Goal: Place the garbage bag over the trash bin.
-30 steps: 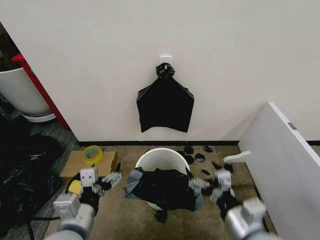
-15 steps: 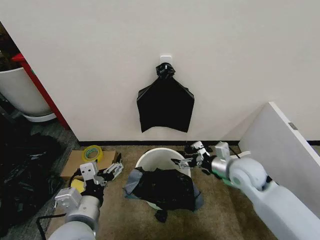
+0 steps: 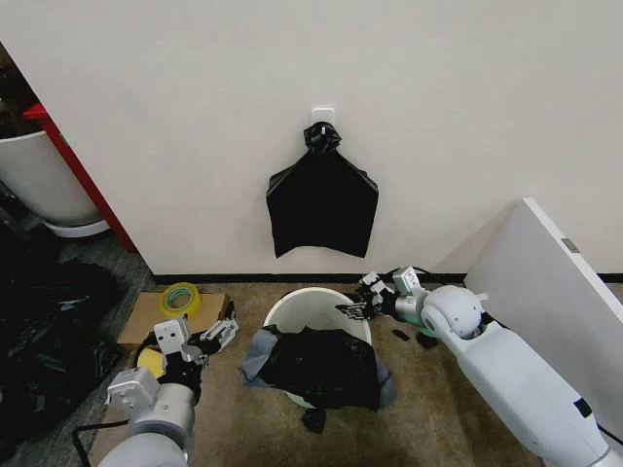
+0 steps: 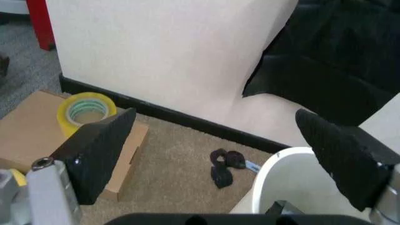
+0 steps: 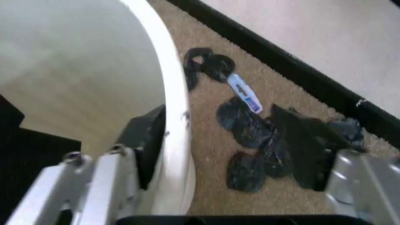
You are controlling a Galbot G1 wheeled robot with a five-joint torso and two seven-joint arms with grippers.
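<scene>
The trash bin (image 3: 310, 304) is a round white bucket on the carpet by the wall. The garbage bag (image 3: 319, 365), black and wrinkled, lies crumpled over its near half, and the far part of the cream inside stays bare. My right gripper (image 3: 362, 301) is at the far right of the rim. In the right wrist view it is open (image 5: 222, 123), astride the rim (image 5: 174, 110), with one finger inside the bin and the other outside. My left gripper (image 3: 210, 341) hangs open left of the bin, holding nothing (image 4: 216, 140); the rim (image 4: 282, 161) shows beyond it.
A flat black bundle (image 3: 322, 202) hangs from a wall hook above the bin. Small black scraps (image 3: 397, 335) lie right of the bin and one (image 3: 312, 420) in front. A yellow tape roll (image 3: 179, 298) sits on cardboard (image 3: 146, 321) at left. A white panel (image 3: 550, 292) leans at right.
My right arm has swung from beside the bag's near right edge up to the bin's far right rim. The left gripper has barely shifted. The bag lies as before.
</scene>
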